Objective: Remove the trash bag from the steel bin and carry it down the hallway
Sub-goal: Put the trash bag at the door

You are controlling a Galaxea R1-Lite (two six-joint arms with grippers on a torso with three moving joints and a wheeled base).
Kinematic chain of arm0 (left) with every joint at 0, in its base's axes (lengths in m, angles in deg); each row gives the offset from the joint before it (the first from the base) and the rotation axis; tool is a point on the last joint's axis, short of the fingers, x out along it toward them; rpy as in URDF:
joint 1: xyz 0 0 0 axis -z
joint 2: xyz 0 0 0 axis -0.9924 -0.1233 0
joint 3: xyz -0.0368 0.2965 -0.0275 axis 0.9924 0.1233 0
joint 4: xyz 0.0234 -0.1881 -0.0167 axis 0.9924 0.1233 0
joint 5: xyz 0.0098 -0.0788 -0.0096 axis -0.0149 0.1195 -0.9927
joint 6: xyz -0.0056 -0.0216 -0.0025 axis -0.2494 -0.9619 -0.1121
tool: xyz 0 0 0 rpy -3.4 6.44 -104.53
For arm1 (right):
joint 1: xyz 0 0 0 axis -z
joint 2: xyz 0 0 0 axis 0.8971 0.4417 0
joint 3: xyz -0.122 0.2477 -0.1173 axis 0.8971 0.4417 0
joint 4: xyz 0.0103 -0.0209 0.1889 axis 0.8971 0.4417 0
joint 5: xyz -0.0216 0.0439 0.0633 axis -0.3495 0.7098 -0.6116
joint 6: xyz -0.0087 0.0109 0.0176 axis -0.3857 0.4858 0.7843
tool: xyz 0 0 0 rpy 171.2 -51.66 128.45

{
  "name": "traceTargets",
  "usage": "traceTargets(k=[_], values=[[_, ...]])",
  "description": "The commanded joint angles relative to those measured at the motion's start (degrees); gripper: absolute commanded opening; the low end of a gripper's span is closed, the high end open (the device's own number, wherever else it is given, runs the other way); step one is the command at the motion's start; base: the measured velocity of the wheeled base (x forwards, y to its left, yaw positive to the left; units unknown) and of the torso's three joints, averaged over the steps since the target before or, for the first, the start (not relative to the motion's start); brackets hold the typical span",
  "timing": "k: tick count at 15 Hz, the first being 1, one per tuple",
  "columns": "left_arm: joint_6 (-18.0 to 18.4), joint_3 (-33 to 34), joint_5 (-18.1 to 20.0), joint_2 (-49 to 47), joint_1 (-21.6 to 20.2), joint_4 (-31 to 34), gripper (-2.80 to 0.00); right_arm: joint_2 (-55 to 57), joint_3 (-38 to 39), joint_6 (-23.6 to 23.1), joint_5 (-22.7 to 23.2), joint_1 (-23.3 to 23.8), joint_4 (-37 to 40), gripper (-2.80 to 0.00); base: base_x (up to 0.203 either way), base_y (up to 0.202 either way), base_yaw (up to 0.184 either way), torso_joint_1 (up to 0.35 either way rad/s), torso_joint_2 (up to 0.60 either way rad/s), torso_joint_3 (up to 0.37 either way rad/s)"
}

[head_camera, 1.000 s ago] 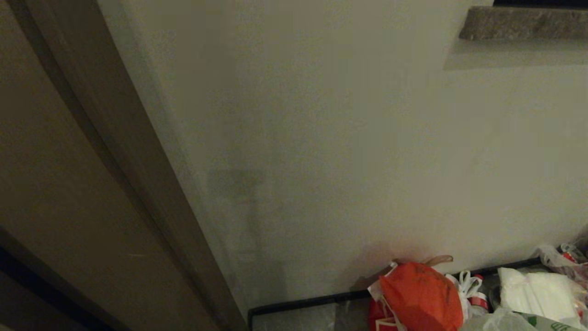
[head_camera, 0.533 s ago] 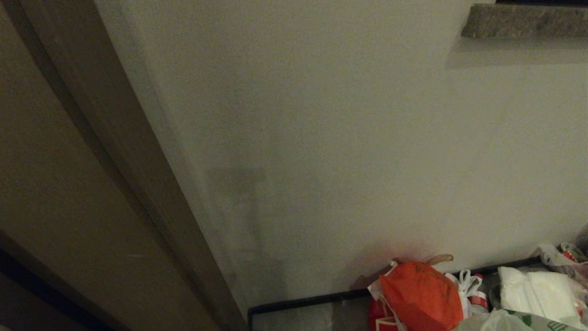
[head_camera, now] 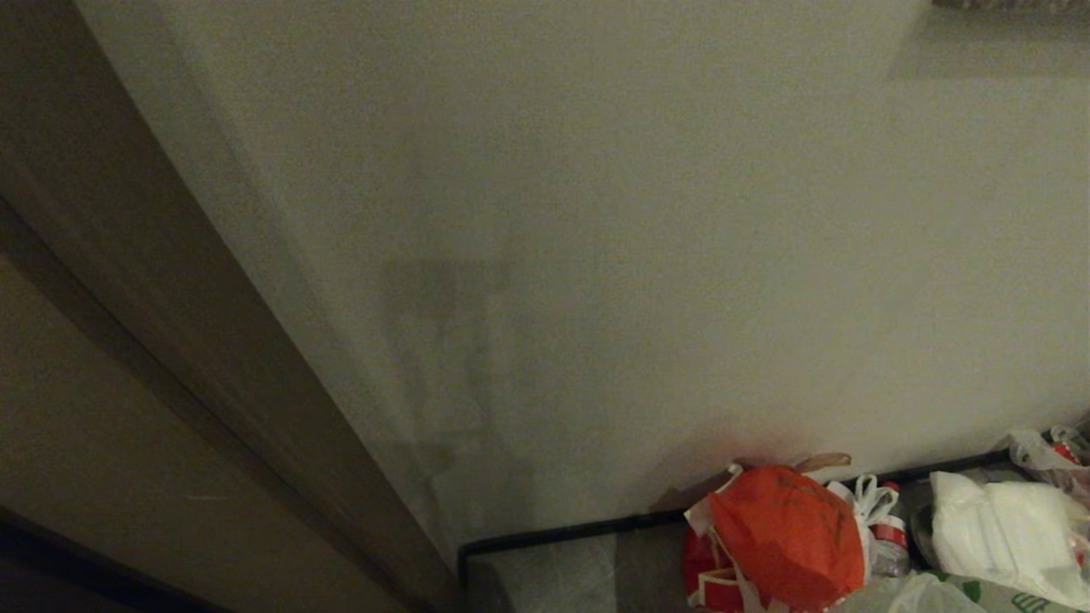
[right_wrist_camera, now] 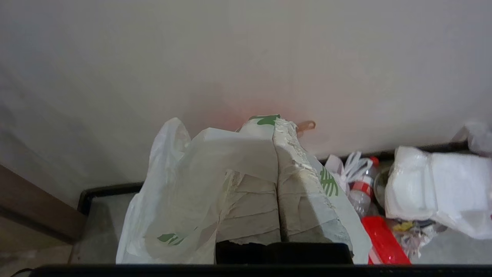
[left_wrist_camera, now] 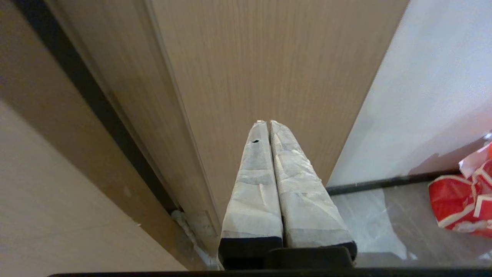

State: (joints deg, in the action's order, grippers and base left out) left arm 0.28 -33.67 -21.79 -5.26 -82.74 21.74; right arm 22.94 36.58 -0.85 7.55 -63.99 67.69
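Head view: neither arm visible; off-white wall [head_camera: 596, 255], brown door [head_camera: 128, 409], red-orange bag [head_camera: 788, 532] on the floor [head_camera: 545, 575] by the baseboard [head_camera: 570, 532].

Right wrist view only: right claw [right_wrist_camera: 275, 123] closed, gripping the trash bag [right_wrist_camera: 184, 192], which drapes over its taped fingers.

Left wrist view only: left claw [left_wrist_camera: 267, 123] closed, empty, facing the door.

Steel bin in no view.

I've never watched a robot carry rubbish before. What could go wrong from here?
The right gripper is shut on the trash bag, thin plastic draped over its fingers; it might slip or tear. The red-orange bag and a plastic bottle lie on the floor by the wall, so the hanging bag could snag on them.
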Motion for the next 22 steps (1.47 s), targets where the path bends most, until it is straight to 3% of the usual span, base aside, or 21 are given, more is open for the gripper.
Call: traceTargets(k=[1, 5, 7, 11, 16, 17, 19, 20, 21, 22], values=[[0.0, 0.1, 0.0, 0.0, 0.0, 0.0, -2.80, -0.1, 0.2, 0.0, 0.1, 0.0, 0.0, -2.80, 0.000, 0.000, 0.000, 0.002, 0.00, -0.201], [0.0, 0.1, 0.0, 0.0, 0.0, 0.0, -2.80, -0.1, 0.1, -1.7, 0.4, 0.0, 0.0, -2.80, 0.000, 0.000, 0.000, 0.002, 0.00, -0.064], [0.0, 0.1, 0.0, 0.0, 0.0, 0.0, -2.80, 1.0, -4.1, -2.1, 0.7, 0.0, 1.4, -2.80, 0.000, 0.000, 0.000, 0.000, 0.00, 0.000], [0.0, 0.1, 0.0, 0.0, 0.0, 0.0, -2.80, 18.2, -33.9, -2.2, 3.3, 0.0, 15.1, -2.80, 0.000, 0.000, 0.000, 0.000, 0.00, 0.000], [0.0, 0.1, 0.0, 0.0, 0.0, 0.0, -2.80, 48.8, -69.0, -4.6, 6.8, -2.5, 34.1, -2.80, 0.000, 0.000, 0.000, 0.000, 0.00, 0.000], [0.0, 0.1, 0.0, 0.0, 0.0, 0.0, -2.80, 54.2, -75.0, -5.2, 7.4, -4.2, 39.4, -2.80, 0.000, 0.000, 0.000, 0.000, 0.00, 0.000], [0.0, 0.1, 0.0, 0.0, 0.0, 0.0, -2.80, 60.9, -79.0, -7.1, 8.5, -7.4, 48.6, -2.80, 0.000, 0.000, 0.000, 0.000, 0.00, 0.000], [0.0, 0.1, 0.0, 0.0, 0.0, 0.0, -2.80, 62.2, -78.1, -8.2, 9.3, -9.1, 50.8, -1.10, 0.000, 0.000, 0.000, 0.000, 0.00, 0.000], [0.0, 0.1, 0.0, 0.0, 0.0, 0.0, -2.80, 62.7, -76.8, -9.0, 9.8, -10.0, 51.6, 0.00, 0.000, 0.000, 0.000, 0.002, 0.03, -0.001], [0.0, 0.1, 0.0, 0.0, 0.0, 0.0, -2.80, 63.2, -75.6, -9.7, 9.8, -10.8, 51.4, 0.00, 0.000, 0.000, 0.000, 0.000, 0.00, 0.000]])
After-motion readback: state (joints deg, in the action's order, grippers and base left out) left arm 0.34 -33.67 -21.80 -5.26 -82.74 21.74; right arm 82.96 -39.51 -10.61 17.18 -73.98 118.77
